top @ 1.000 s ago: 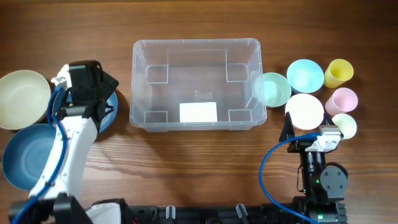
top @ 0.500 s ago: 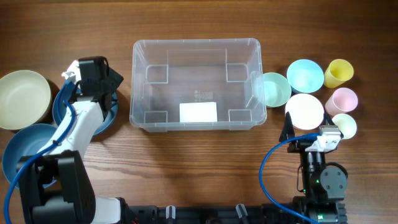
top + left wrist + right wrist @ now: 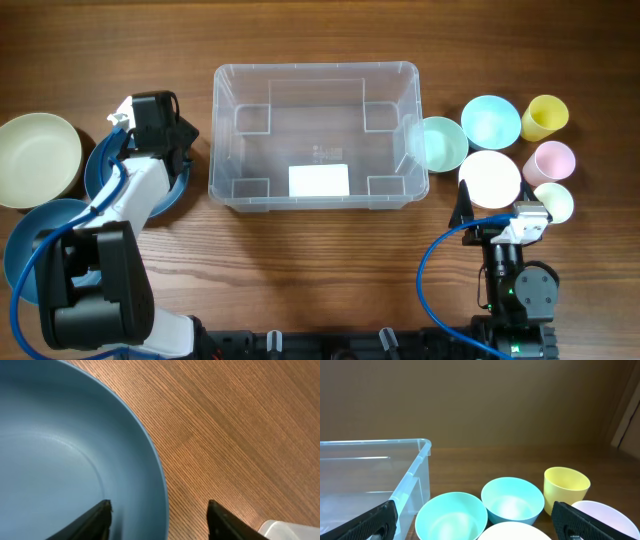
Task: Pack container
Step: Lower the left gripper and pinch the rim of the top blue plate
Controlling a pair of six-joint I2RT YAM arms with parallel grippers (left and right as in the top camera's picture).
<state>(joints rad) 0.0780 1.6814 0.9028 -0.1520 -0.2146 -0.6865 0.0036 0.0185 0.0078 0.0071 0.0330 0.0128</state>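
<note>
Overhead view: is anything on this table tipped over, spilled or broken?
Nothing stands out. The container sits square and intact, the cups and bowls beside it stand upright, and nothing has spilled. The left pincer straddles the rim of a blue bowl.

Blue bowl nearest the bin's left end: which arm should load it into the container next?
Left. The left pincer straddles the blue bowl rim, one finger inside, one outside. The right pincer hangs open beyond the container, at its other end, by the mint bowl.

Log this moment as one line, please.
left gripper: open astride blue bowl rim | right gripper: open, holding nothing | container: nothing packed
</note>
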